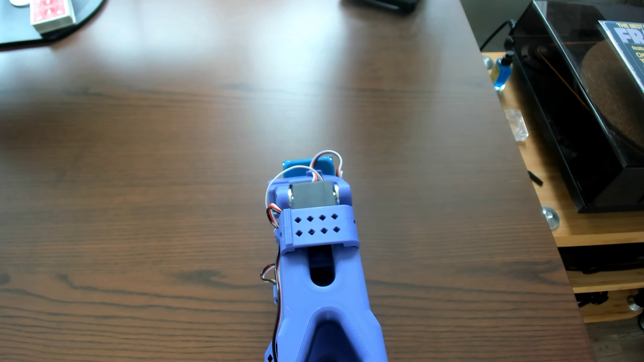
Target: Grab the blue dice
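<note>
Blue arm point(324, 278) comes up from bottom middle of frame, folded low over brown table point(139, 209), likely resting or reaching down. Gripper point(306, 166) tucked behind arm near center, only bright blue top shows; cannot tell if open or closed. Blue dice not seen anywhere; maybe hidden under arm. Red card box point(52, 12) far upper left. Blue bottle point(501, 71) upper right, off table.

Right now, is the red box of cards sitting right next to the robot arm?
No, the red card box sits at the table's far left corner, well away from the robot arm at the near edge.
</note>
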